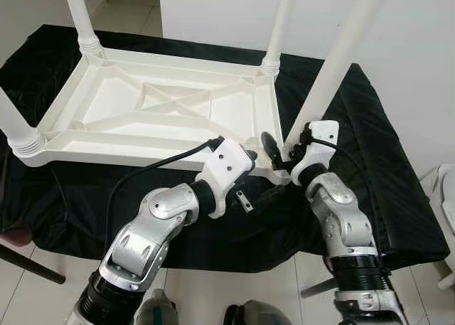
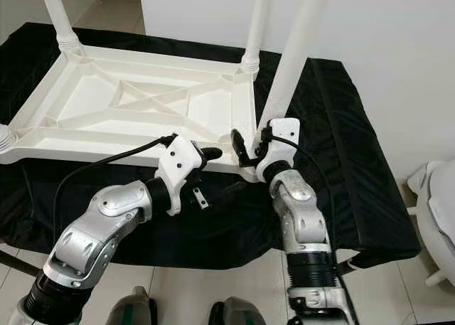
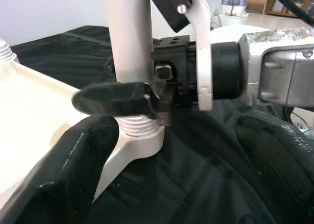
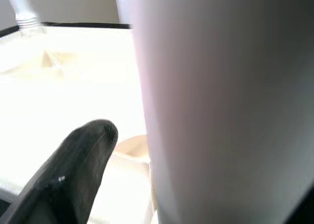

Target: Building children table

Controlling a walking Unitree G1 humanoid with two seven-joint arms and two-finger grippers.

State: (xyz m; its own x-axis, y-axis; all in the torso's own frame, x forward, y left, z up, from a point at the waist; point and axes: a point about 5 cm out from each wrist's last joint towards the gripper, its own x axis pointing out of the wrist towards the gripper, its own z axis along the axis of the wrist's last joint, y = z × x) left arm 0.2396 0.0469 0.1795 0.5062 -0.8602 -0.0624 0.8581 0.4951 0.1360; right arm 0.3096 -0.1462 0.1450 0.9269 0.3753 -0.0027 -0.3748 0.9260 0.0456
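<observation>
Nearest: two silver jointed arms reach forward from the bottom edge over pale floor tiles.

Right gripper (image 1: 279, 154): at the near-right corner of the upturned children's table (image 1: 170, 112). Its black fingers are open around the near-right leg (image 1: 334, 72), a smooth white round tube standing up from a ribbed collar in the corner socket. In the right wrist view the leg (image 4: 221, 106) stands just right of the rounded black finger (image 4: 73, 175).

Left gripper (image 1: 264, 191): just left of that same corner, low by the near rim. Left wrist view shows its two broad black fingers (image 3: 73, 170) spread apart, with the corner socket and threaded collar between them, not gripped.

Table: white moulded plastic, lying top-down, underside a shallow tray with raised ribs crossing in an X. A black cable (image 1: 142, 174) runs along the left arm, over the near rim.

Support: a surface draped in black cloth (image 1: 370, 161), slightly glossy and creased; the table lies on its left and middle part.

Farther: three more white legs stand at the near-left (image 1: 18, 133), far-left (image 1: 79, 16) and far-right (image 1: 279, 26) corners. White wall (image 1: 398, 40) behind.
</observation>
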